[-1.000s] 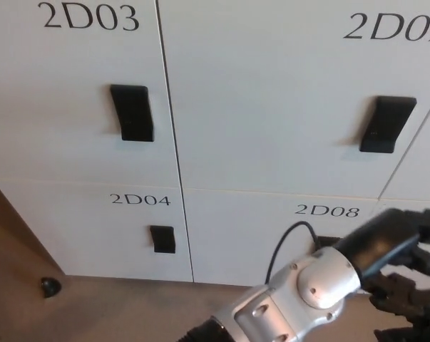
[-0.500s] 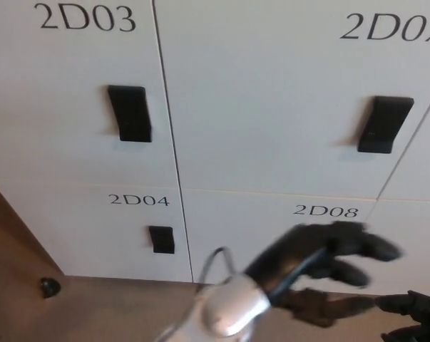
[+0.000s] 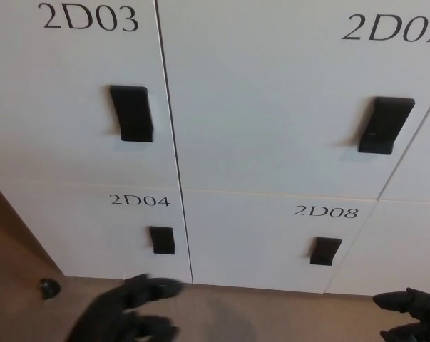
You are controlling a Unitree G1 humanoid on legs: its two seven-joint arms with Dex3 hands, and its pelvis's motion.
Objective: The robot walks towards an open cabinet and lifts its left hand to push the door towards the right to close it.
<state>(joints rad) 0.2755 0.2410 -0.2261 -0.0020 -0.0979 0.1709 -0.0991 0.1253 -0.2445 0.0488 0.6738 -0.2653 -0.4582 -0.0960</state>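
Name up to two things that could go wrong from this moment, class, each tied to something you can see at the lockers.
1. The left hand is held well above the floor, in view below door 2D04, so a lift might snag its black handle.
2. All doors in view look flush, so a push could land on a door already closed, such as 2D08.

4 white cabinet doors labelled 2D03 (image 3: pixel 72 92), 2D07 (image 3: pixel 272 92), 2D04 (image 3: pixel 93 228), 2D08 (image 3: pixel 264 242); 4 black handles; 1 doorstop (image 3: pixel 49 287) below-left of 2D04; 2 robot hands.
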